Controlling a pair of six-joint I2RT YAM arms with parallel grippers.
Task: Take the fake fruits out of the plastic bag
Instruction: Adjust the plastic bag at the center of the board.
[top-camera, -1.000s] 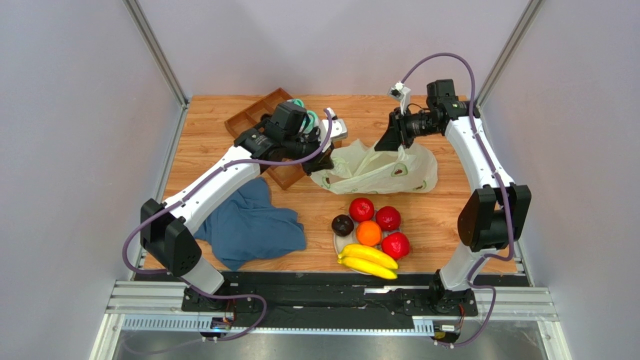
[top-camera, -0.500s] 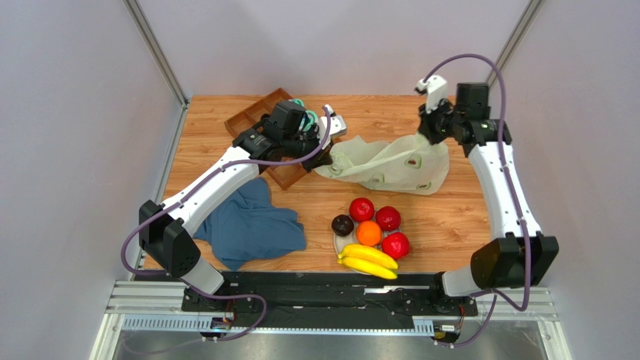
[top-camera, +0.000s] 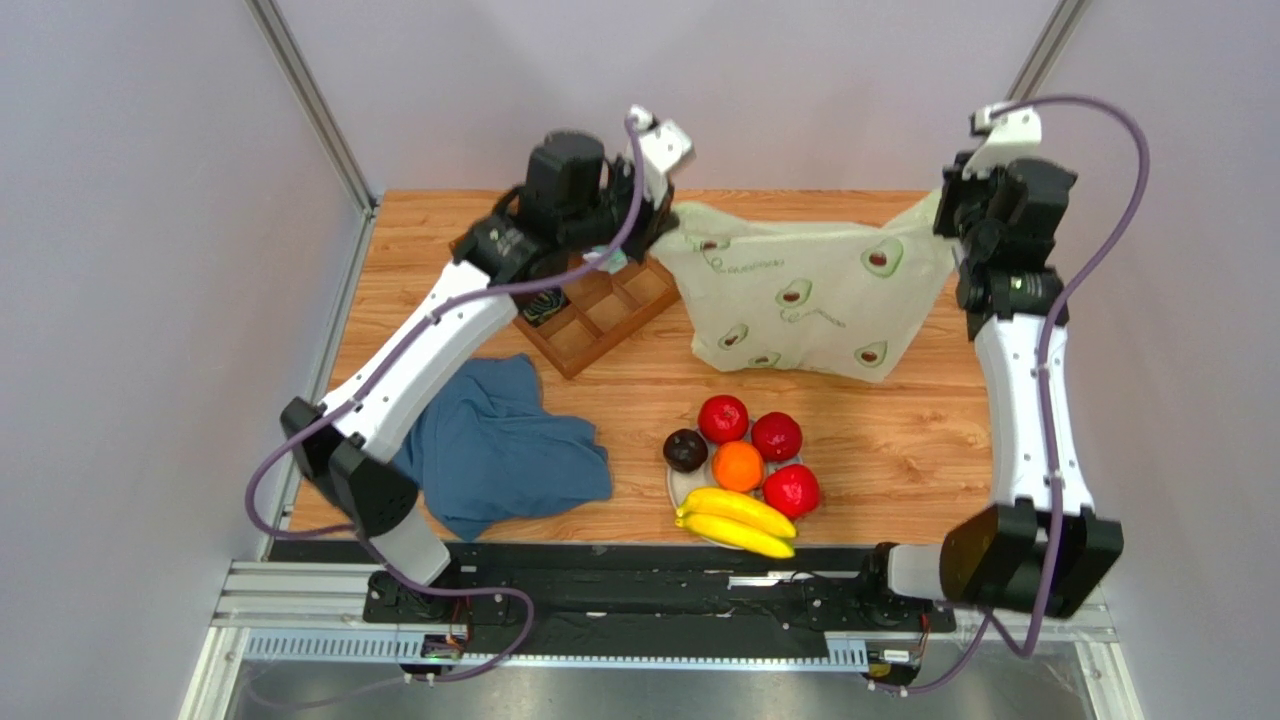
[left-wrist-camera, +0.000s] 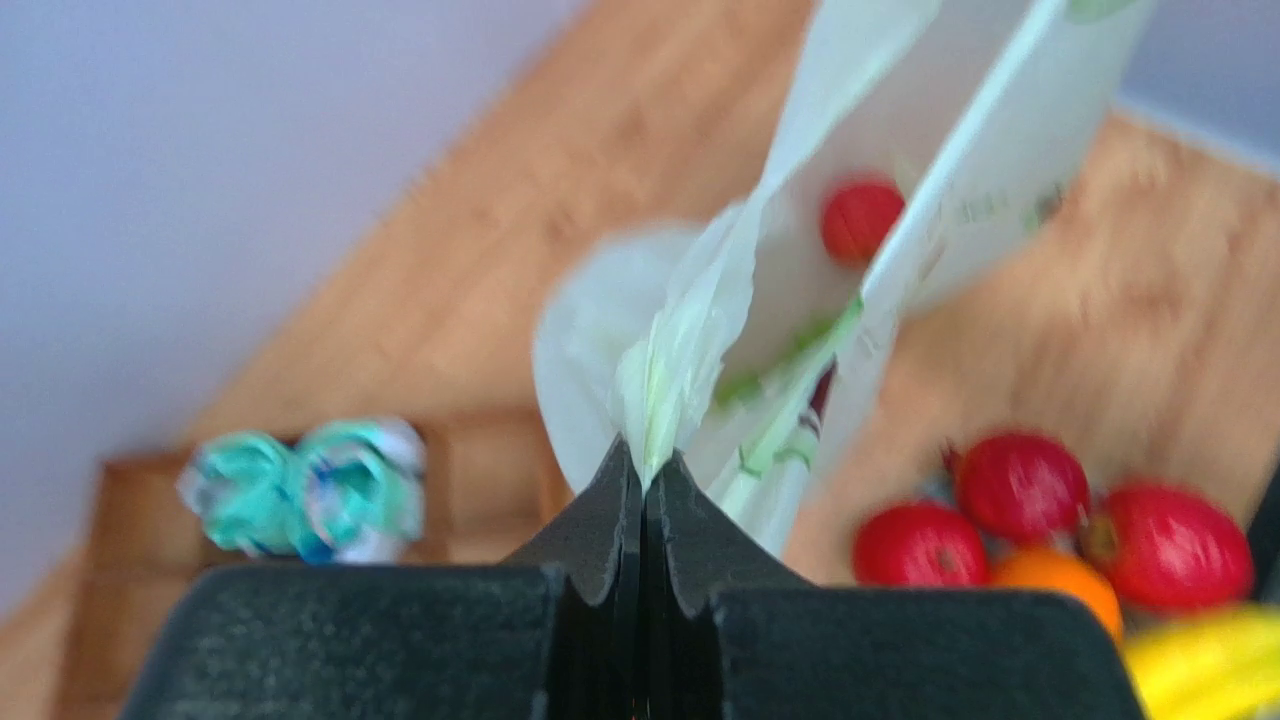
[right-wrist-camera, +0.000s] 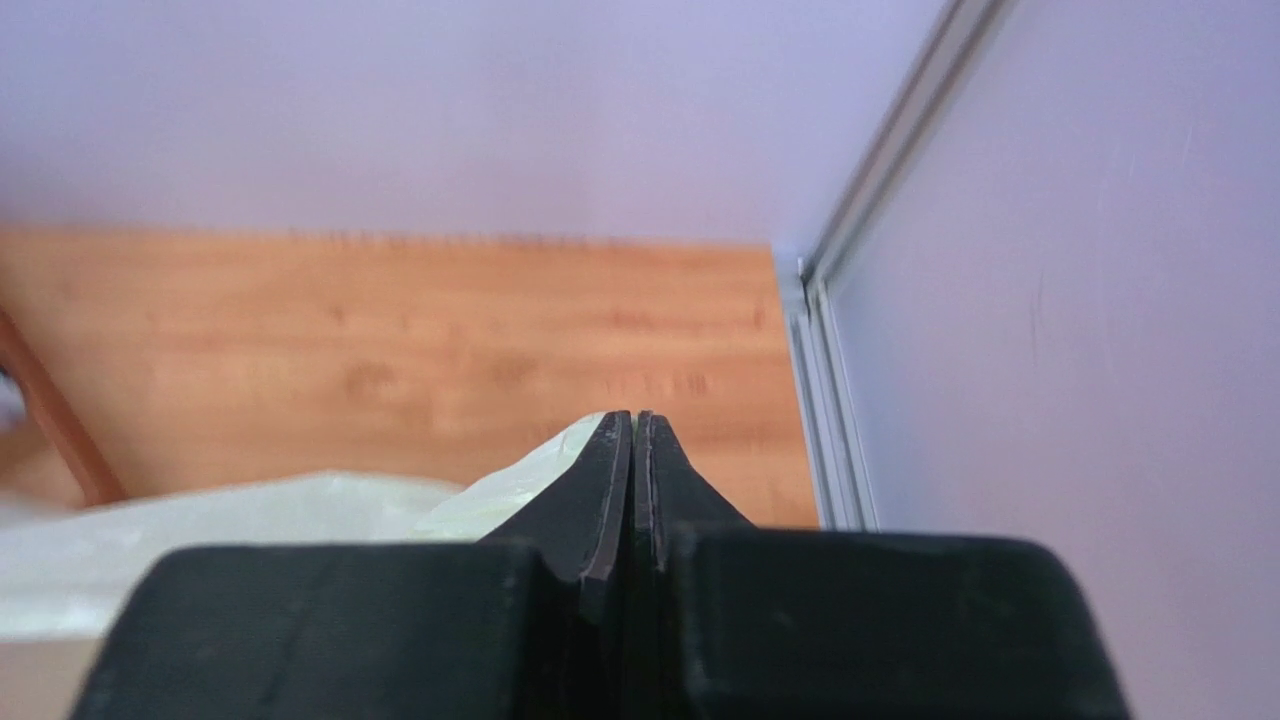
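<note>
The pale yellow-green plastic bag (top-camera: 812, 300) hangs stretched between my two grippers, above the far side of the table. My left gripper (top-camera: 658, 228) is shut on its left edge, seen pinched in the left wrist view (left-wrist-camera: 643, 450). My right gripper (top-camera: 950, 210) is shut on its right corner, also seen in the right wrist view (right-wrist-camera: 631, 423). Fake fruits (top-camera: 736, 467) lie grouped on the table in front: red balls, a dark one, an orange, yellow bananas (top-camera: 736, 522). A red ball (left-wrist-camera: 861, 221) shows at the bag; I cannot tell whether it is inside.
A brown wooden divided tray (top-camera: 598, 318) lies under my left arm, with teal rolled socks (left-wrist-camera: 301, 488) in it. A dark blue cloth (top-camera: 504, 443) lies at the near left. Grey walls close the left, right and back sides.
Both grippers have risen and moved apart, the right one far to the right. The bag has come up off the table and is pulled out wide between them.
</note>
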